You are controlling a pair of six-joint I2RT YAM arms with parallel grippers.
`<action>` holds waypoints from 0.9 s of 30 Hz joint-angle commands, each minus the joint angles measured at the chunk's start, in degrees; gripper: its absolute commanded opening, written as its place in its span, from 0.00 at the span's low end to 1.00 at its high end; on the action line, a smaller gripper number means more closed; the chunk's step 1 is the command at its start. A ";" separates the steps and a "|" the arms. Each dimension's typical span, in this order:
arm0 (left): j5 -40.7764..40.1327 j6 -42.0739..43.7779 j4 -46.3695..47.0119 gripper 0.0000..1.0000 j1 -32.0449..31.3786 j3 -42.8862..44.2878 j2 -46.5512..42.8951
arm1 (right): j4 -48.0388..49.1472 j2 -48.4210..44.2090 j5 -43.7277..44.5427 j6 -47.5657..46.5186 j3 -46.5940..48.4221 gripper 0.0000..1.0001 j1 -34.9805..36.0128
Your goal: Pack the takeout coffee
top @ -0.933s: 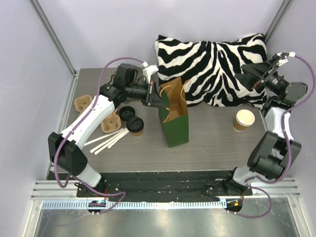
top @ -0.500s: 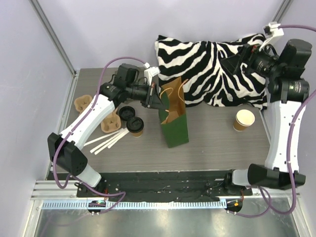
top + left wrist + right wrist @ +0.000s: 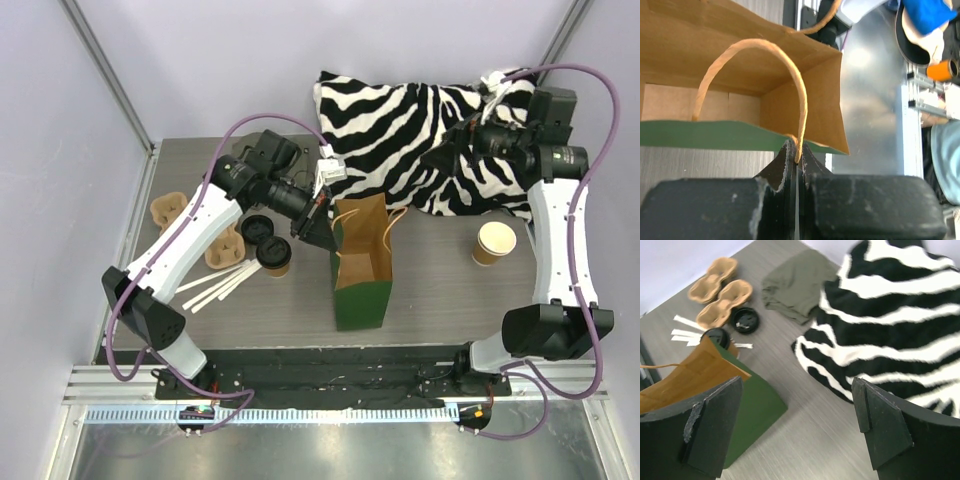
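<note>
The takeout coffee (image 3: 273,256), a small tan cup with a black lid, stands left of the green bag (image 3: 360,295). In the right wrist view its lid (image 3: 716,336) peeks out behind the bag (image 3: 752,405). The bag stands upright and open, showing its brown inside. My left gripper (image 3: 324,222) is shut on the bag's paper handle (image 3: 798,145) at the rim. My right gripper (image 3: 447,155) is open and empty, high over the zebra pillow (image 3: 430,130), its fingers (image 3: 710,425) wide apart.
A lidless tan cup (image 3: 494,242) stands at the right. A loose black lid (image 3: 255,228), pulp cup trays (image 3: 170,210) and white stir sticks (image 3: 215,285) lie at the left. An olive cloth (image 3: 795,285) lies at the back by the pillow.
</note>
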 commanded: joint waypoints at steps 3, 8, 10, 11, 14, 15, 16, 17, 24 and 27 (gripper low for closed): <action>2.00 9.70 -7.54 0.00 0.48 1.82 0.39 | -4.64 -1.25 -1.78 -14.30 -1.37 1.00 9.44; 2.09 11.82 -9.21 0.00 0.83 2.17 0.83 | 1.04 -2.84 4.21 -16.80 -8.40 0.96 17.98; 2.35 13.05 -10.79 0.00 1.10 2.70 1.27 | 2.90 -1.71 5.97 -16.80 -9.19 0.94 19.82; 2.35 13.40 -11.14 0.00 1.10 3.05 1.36 | 3.08 -1.18 6.24 -16.89 -8.93 0.93 20.79; 1.56 13.76 -11.76 0.00 1.10 3.14 1.36 | 3.17 1.72 6.42 -16.80 -6.74 0.92 21.59; 1.21 13.58 -11.41 0.00 1.10 3.14 1.27 | 3.17 2.42 6.16 -16.63 -5.60 0.92 21.59; 0.77 13.58 -11.41 0.00 1.10 3.23 1.27 | 2.91 3.21 5.72 -16.45 -4.98 0.93 21.68; 0.25 13.67 -11.41 0.00 1.10 3.32 1.10 | 2.73 3.48 5.45 -16.36 -4.45 0.93 21.68; -0.72 11.30 -8.69 0.00 1.27 3.67 0.92 | -3.94 -1.69 8.26 -24.52 -5.84 1.00 21.68; -0.46 14.19 -9.99 0.00 1.27 4.63 1.27 | -5.27 -3.98 11.77 -25.85 -7.17 1.00 21.59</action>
